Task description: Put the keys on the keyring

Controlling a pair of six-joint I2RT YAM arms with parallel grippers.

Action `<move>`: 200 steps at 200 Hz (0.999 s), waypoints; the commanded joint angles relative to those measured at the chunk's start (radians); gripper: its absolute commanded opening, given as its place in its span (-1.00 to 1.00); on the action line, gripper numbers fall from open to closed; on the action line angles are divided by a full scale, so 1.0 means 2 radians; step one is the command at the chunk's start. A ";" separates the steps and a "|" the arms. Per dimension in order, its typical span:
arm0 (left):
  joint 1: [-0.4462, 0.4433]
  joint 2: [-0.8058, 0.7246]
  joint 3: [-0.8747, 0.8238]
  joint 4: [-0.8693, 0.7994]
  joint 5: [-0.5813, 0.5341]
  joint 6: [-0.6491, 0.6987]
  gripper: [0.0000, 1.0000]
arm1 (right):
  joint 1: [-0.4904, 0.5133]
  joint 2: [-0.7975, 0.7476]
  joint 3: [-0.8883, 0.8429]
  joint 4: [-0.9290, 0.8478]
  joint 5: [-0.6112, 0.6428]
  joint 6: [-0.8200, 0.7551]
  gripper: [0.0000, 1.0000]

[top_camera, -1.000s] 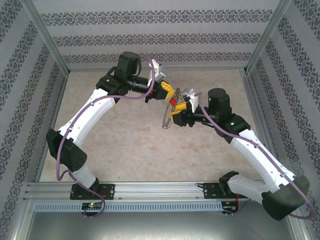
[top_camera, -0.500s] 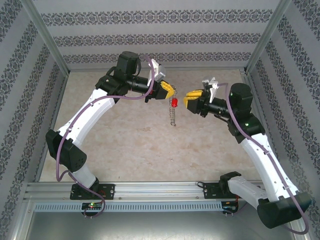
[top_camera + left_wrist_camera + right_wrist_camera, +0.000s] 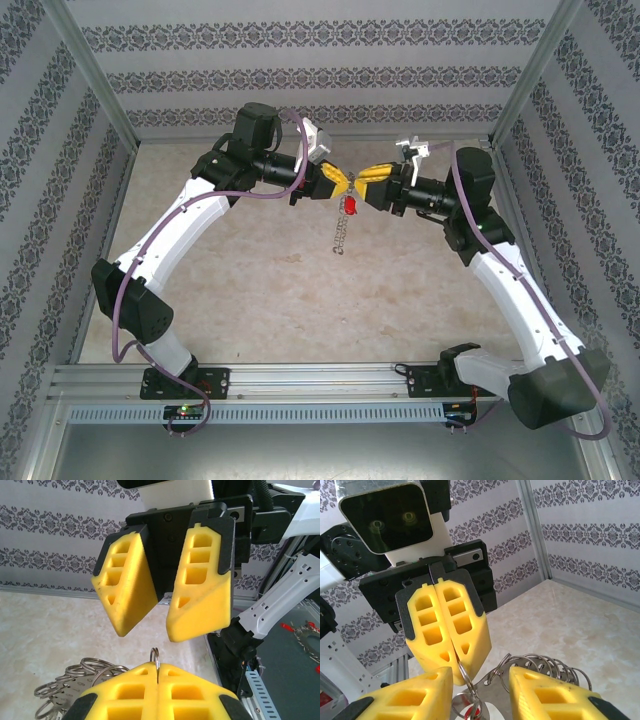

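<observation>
Keyring [image 3: 342,236] hangs in mid-air above the worktop [image 3: 250,290], in the middle of my overhead view, between the two claws.

Starting on the left, my left arm [image 3: 190,220] reaches up and in toward the centre. Its left claw [image 3: 344,188] is pressed together on the keyring's wire. On the left wrist camera I see the yellow pads [image 3: 125,692] meeting, with a thin arc of wire poking up out of the seam. A bunch of the small silvery pieces [image 3: 75,680] spills out to the lower left. From that pinch the keyring dangles as a narrow silvery string.

The key [image 3: 350,206], a red dot from above, sits at the top of the string, just below the claw tips. I cannot tell whether it is threaded on the wire.

Just to the right, my right claw [image 3: 364,180] faces the left one tip to tip, very near it. Its pads are spread. On the right wrist camera they stand either side of the left claw's tips and the pinched wire, and I cannot tell whether they touch either.
</observation>
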 commanded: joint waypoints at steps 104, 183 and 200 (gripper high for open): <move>-0.005 -0.022 -0.004 0.037 0.021 -0.014 -1.00 | 0.008 0.013 -0.009 0.044 -0.041 0.013 -0.30; -0.005 -0.020 -0.006 0.047 0.025 -0.023 -1.00 | 0.008 0.023 -0.010 0.059 -0.050 0.021 -0.54; -0.005 -0.020 -0.006 0.047 0.026 -0.023 -1.00 | 0.008 0.025 -0.006 0.062 -0.052 0.023 -0.76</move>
